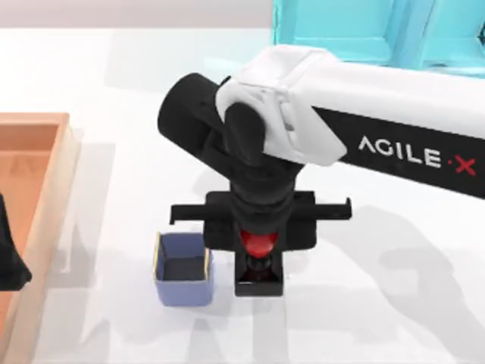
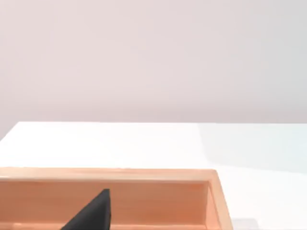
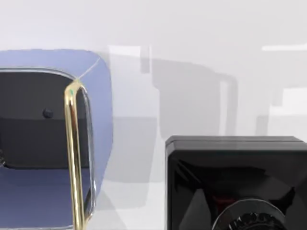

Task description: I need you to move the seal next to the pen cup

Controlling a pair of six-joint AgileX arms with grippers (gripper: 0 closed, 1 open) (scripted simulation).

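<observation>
My right pincer (image 1: 260, 254) sits over the small stamp with black square base and glossy red knob (image 1: 259, 265), apparently clenched on it, just beside the blue-purple square cup (image 1: 183, 268) on the white counter (image 1: 364, 303); only releasing seems left.

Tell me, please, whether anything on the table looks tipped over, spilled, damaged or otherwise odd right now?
Nothing stands out. The seal stands upright under the right gripper, close beside the upright pen cup with a narrow gap between them. The wooden tray lies flat at the table's left, where the left gripper is parked.
</observation>
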